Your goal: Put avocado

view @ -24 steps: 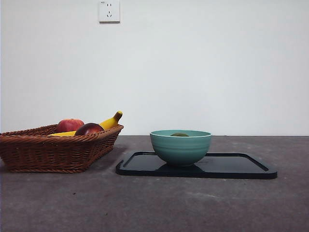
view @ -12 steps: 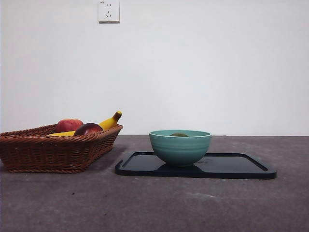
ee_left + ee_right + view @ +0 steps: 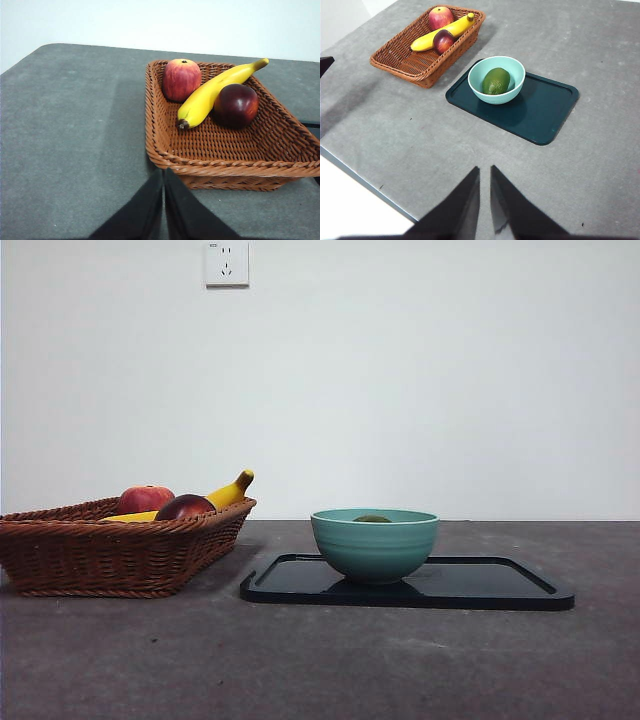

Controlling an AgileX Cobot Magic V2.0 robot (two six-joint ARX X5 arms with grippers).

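The avocado (image 3: pixel 496 81), dark green and matte, lies inside a teal bowl (image 3: pixel 512 93) on a dark tray (image 3: pixel 547 117). Only its top (image 3: pixel 372 518) peeks over the bowl (image 3: pixel 374 546) rim in the front view. My right gripper (image 3: pixel 485 169) hangs high above the table's near side, well back from the bowl, shut and holding nothing. Close in front of a wicker basket's (image 3: pixel 160 150) near rim, my left gripper (image 3: pixel 164 171) is shut and holds nothing. Neither gripper shows in the front view.
The basket (image 3: pixel 100 552) at the left holds a red apple (image 3: pixel 181 79), a banana (image 3: pixel 212 91) and a dark reddish-purple fruit (image 3: pixel 236 104). The tray (image 3: pixel 480 590) lies just right of it. The table edge (image 3: pixel 365 182) runs near the right gripper.
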